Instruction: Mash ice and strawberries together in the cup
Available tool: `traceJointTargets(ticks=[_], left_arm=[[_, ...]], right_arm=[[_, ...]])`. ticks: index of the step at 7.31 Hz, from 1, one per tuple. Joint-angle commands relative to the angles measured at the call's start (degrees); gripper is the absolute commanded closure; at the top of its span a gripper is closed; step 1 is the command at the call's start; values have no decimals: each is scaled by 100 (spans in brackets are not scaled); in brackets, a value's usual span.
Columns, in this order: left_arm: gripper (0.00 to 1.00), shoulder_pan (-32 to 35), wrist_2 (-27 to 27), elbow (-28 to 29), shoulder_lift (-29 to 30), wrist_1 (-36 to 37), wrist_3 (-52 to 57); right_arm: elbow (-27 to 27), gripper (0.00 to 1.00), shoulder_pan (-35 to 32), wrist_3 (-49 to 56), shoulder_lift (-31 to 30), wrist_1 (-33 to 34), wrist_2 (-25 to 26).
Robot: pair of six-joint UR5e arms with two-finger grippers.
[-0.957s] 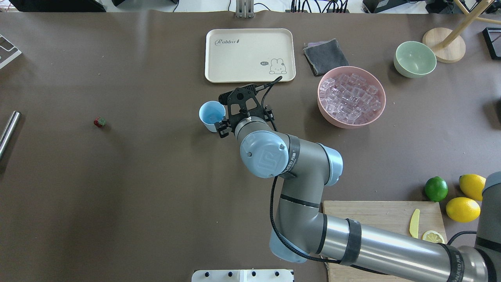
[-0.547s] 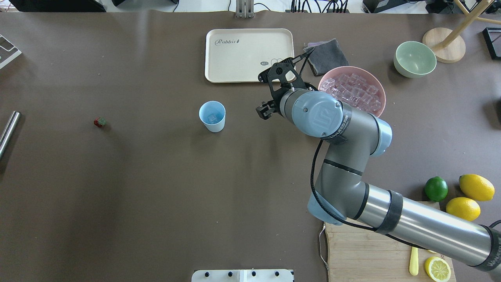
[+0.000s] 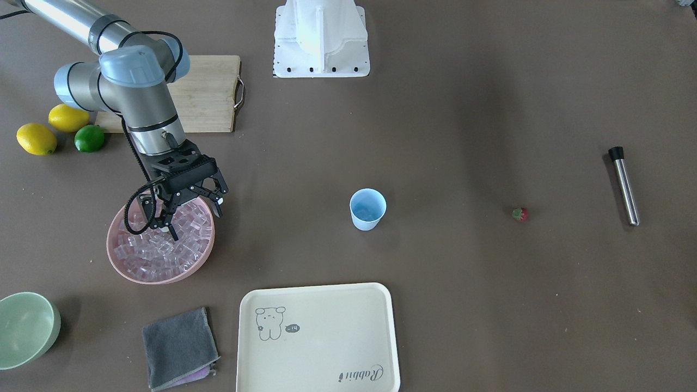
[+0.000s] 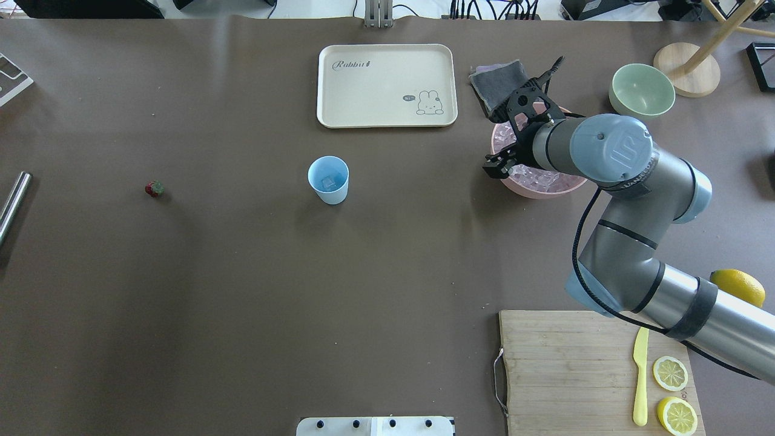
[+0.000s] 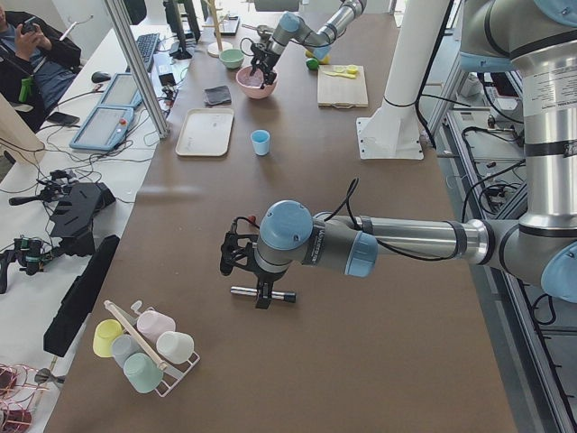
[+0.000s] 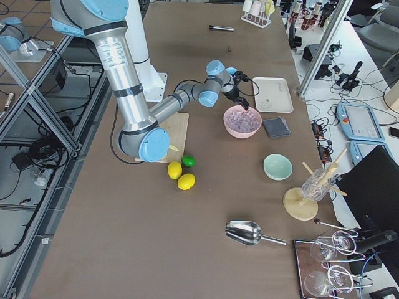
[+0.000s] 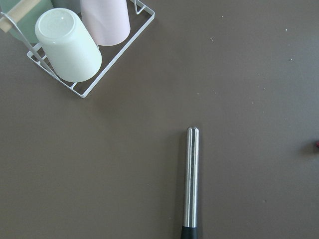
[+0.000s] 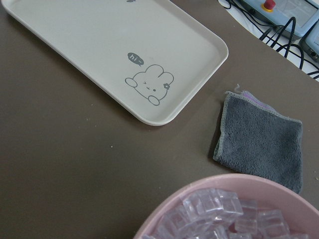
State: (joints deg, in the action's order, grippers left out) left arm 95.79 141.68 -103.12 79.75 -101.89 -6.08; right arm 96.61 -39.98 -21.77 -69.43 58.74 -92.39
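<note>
One cube of clear, glassy ice (image 4: pixel 328 181) lies in the small light blue tapered plastic cup (image 4: pixel 332 197). The cup stands upright and alone near the middle of the brown surface (image 4: pixel 242 303).

More ice is heaped in a round pink bowl (image 3: pixel 155 280), well to the right of the cup in the overhead view. The right tool (image 3: pixel 197 223) hangs just above that heap with its fingers spread apart and nothing between them.

The tiny red strawberry (image 4: pixel 154 188) with a green cap lies well left of the cup, untouched.

At the far left end, the left tool (image 5: pixel 233 258) hovers over a slim steel rod (image 7: pixel 191 179) with a black end. Its fingers are apart.

Handling, as judged:
- **Ice:** The cubes are hard, small and likely slick. Take a single top cube squarely across two flat faces, since a corner grip would probably squirt it out.
- **Strawberry:** It is soft and light. Pinch it gently across the body below the cap, because it bruises easily.
- **Cup:** It is thin, light and easy to tip. Mashing will probably need one tool bracing its wall while the rod presses straight down.
</note>
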Motion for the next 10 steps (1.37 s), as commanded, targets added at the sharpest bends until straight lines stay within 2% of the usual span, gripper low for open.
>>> traceJointTargets(ticks=[1, 3, 5, 6, 7, 8, 10], left_arm=[[1, 1, 9, -15, 6, -15, -7], [1, 1, 88, -50, 6, -15, -16], [1, 10, 88, -42, -29, -15, -7], [1, 10, 88, -42, -38, -15, -7], [1, 10, 88, -42, -29, -15, -15], [1, 10, 88, -42, -29, -15, -16], [1, 19, 88, -103, -29, -15, -16]], right_arm=[[-19, 2, -124, 523, -202, -239, -357], [-46, 3, -132, 744, -97, -205, -420], [-63, 6, -517, 499, 78, 22, -1111], [-124, 13, -824, 690, 97, 259, -1697], [-342, 12, -1088, 1492, 97, 261, -2086], [-545, 12, -1047, 1970, 114, 218, -2151], [-573, 11, -950, 1992, 228, 226, -2222]])
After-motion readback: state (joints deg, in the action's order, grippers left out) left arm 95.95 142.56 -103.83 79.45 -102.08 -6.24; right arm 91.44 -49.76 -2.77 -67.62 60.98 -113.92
